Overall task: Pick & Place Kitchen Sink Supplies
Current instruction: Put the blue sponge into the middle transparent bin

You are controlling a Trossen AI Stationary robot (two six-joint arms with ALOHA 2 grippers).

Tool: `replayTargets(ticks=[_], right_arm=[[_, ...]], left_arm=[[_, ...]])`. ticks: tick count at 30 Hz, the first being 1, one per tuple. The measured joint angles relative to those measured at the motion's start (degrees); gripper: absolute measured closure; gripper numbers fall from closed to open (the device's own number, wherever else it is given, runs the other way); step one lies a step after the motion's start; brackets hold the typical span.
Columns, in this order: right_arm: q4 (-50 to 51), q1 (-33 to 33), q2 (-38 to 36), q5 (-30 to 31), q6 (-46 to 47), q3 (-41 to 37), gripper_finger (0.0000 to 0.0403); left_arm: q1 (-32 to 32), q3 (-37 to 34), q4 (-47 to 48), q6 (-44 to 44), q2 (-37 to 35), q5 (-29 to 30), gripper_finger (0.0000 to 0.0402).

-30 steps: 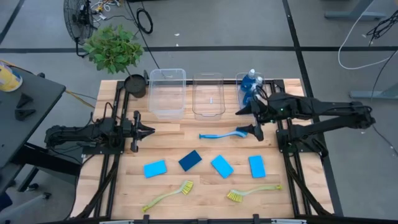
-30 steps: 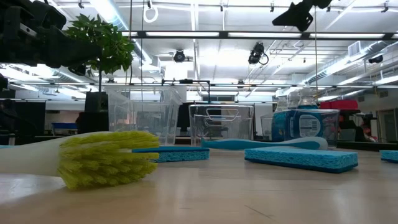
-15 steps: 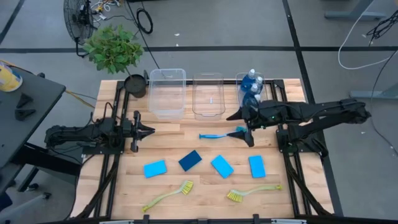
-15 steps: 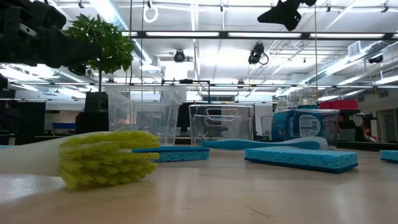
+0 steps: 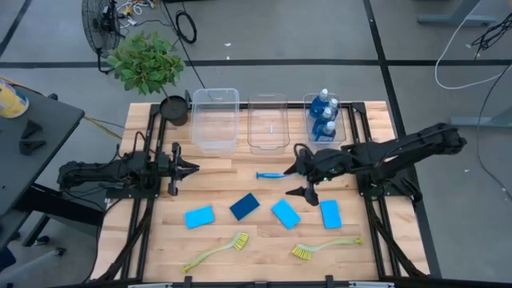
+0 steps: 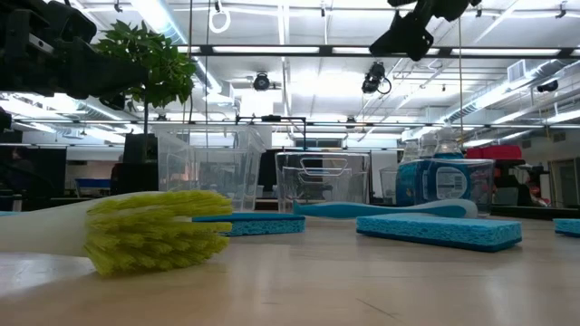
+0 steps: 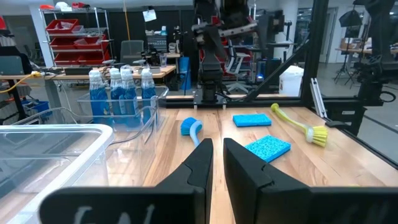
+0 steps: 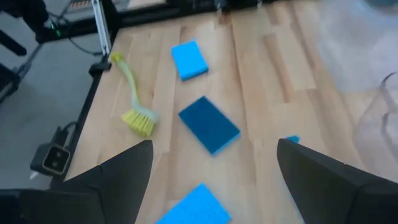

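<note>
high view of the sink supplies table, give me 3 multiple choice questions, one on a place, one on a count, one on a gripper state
1. Where do the blue bottles stand?
A. in the right-hand clear bin
B. on the bare wood
C. beside the plant

2. How many flat blue sponges lie on the table?
A. two
B. four
C. six

3. How is the right gripper?
A. shut on a brush
B. shut on a sponge
C. open, holding nothing

Answers:
1 A, the bottles cluster inside that bin.
2 B, four lie in a row, one darker.
3 C, its fingers stand spread above the blue brush.
</note>
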State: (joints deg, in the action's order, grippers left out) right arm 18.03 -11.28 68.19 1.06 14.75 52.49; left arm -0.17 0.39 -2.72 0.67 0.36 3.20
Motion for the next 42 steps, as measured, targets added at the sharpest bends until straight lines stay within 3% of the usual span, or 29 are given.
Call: replayTargets(ticks=[19, 25, 42], right_arm=[[0.7, -6.9, 11.1, 0.2, 12.2, 0.0, 0.0057], [3.0, -9.0, 15.2, 3.0, 16.9, 0.0, 0.0057], [4.3, -10.2, 26.5, 2.9, 32.9, 0.0, 0.0057]], left_arm=[[0.0, 0.0, 0.0, 0.0, 0.0, 0.0, 0.0358], [0.0, 0.0, 0.0, 0.0, 0.0, 0.0, 0.0358], [0.0, 0.0, 0.0, 0.0, 0.0, 0.0, 0.0358]])
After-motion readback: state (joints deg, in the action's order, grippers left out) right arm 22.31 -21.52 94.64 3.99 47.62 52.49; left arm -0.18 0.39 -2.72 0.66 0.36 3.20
